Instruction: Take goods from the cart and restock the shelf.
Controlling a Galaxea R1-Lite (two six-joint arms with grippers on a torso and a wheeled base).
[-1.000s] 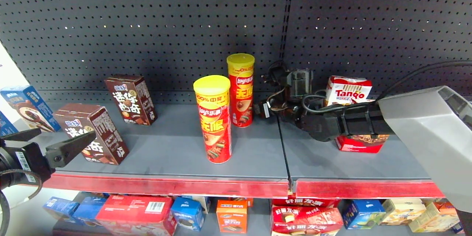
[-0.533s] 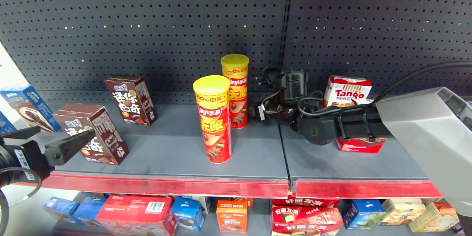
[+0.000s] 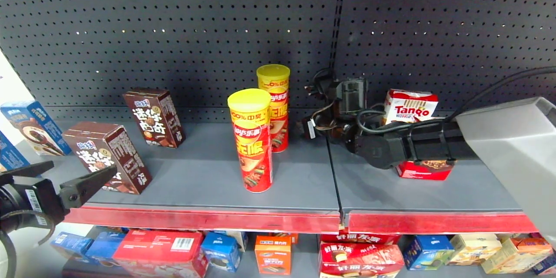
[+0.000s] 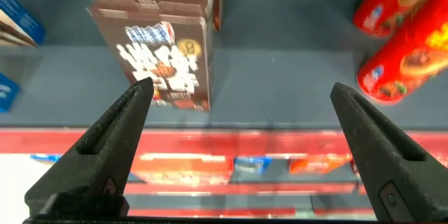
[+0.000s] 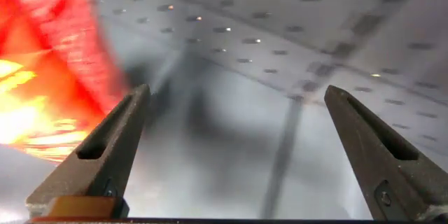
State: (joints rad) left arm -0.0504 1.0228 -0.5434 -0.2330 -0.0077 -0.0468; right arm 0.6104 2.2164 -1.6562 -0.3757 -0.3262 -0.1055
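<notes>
Rear chip can (image 3: 274, 91) upright mid-frame, long axis vertical, lid up, right tool (image 5: 234, 94) spread beside it, left tool (image 4: 241, 91) spread

Shop aisle: pegboard-backed shelf (image 3: 204, 178) w/ red price rail (image 3: 200, 220), snack boxes (image 3: 154, 115) & chip cans (image 3: 254, 139).

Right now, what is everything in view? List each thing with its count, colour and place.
chip canisters: 2, red with yellow lids, upright mid-shelf, one behind the other
brown boxes: 2, dark brown, upright, left part of the shelf
blue boxes: 2, blue, far left end
wafer boxes: 2, red and white, right part, behind the right arm
shelf: 1, grey with a red front strip
pegboard: 1, dark grey, back wall
lower-shelf boxes: several, blue, red, orange, cream, on the level below
left gripper: 1, black, open, before the shelf's left front edge
right gripper: 1, black, open, beside the rear canister
</notes>
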